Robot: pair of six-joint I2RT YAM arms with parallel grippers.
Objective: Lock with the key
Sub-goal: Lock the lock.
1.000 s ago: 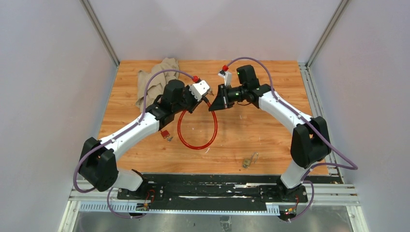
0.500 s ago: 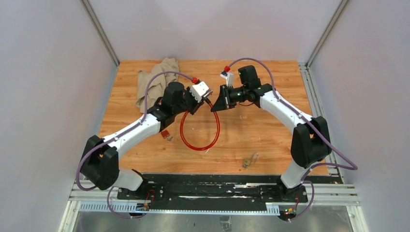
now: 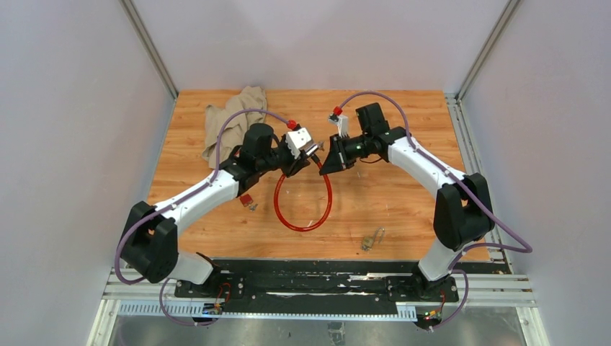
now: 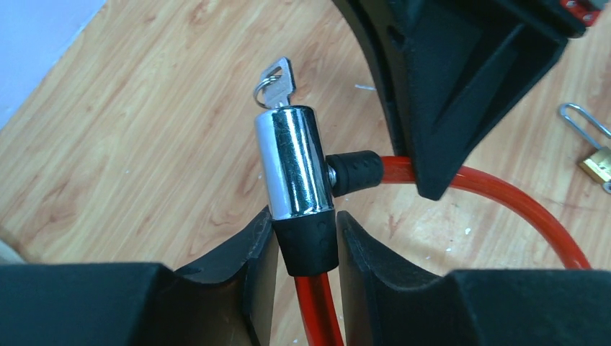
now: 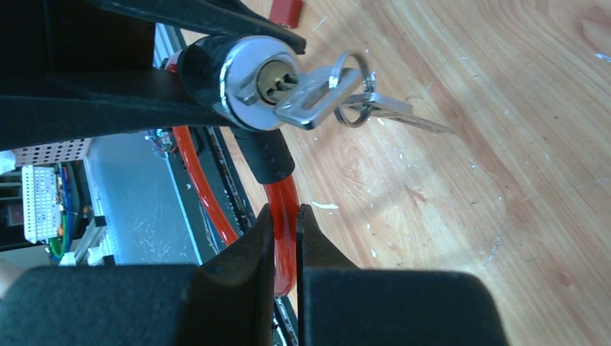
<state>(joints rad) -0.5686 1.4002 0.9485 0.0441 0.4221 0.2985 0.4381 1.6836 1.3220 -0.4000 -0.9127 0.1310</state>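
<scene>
Our left jaws are closed onto the black collar (image 4: 308, 245) just under the chrome lock cylinder (image 4: 292, 162), gripping it from both sides. Our right jaws are pinched almost together around the red cable (image 5: 279, 193), just beyond the black sleeve where it leaves the lock. The key (image 5: 311, 94) sits in the cylinder's keyhole, with a second key (image 5: 403, 112) hanging from its ring. The cable's loop hangs over the bench (image 3: 403, 209). A brass padlock (image 3: 369, 241) lies well apart, near the front edge.

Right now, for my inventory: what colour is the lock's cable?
Translucent red; the cable shows best in the left wrist view.
</scene>
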